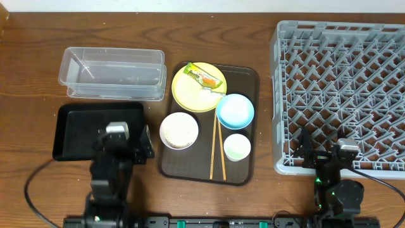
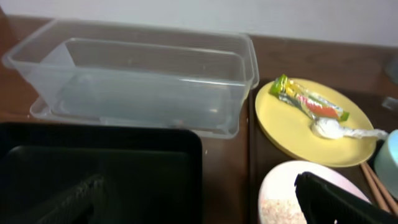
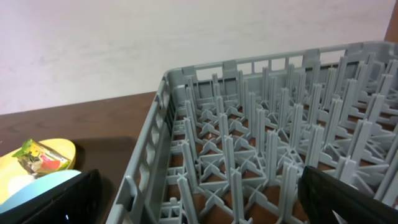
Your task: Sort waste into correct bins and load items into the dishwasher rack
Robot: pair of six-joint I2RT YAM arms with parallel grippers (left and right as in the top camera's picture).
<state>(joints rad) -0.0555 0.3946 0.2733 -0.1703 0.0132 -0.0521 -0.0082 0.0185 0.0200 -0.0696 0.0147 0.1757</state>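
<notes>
The brown serving tray [image 1: 248,79] sits mid-bench, and clock places here are read from it in the overhead view. At 12 o'clock on it lies the yellow plate [image 1: 185,98], carrying the green-and-orange snack wrapper [image 1: 204,77] with a crumpled white paper scrap [image 2: 339,130] touching the wrapper's end. The light blue bowl [image 1: 235,109] at 2 o'clock crowds the plate's rim. The white bowl [image 1: 162,129] at 9 o'clock holds rice grains [image 2: 273,209], and the small pale cup [image 1: 237,147] is at 4 o'clock. The chopsticks [image 1: 217,152] run toward 6 o'clock between the white bowl and the cup, their far tips just beside the blue bowl. Off the tray, the clear tub [image 1: 114,66] stands at 10 o'clock and the black tray [image 1: 73,130] at 8 o'clock, close together. The grey rack [image 1: 342,69] fills 3 o'clock. The left gripper [image 2: 199,186] hangs over the black tray's edge nearest the white bowl, its jaws spread wide and holding nothing. The right gripper [image 3: 199,174] hovers at 4 o'clock by the rack's near corner, likewise wide apart and empty. The bench [image 1: 31,63] is dark brown wood grain, cables [image 1: 31,183] trail along its near edge, and a pale plain wall [image 3: 124,43] rises behind.
</notes>
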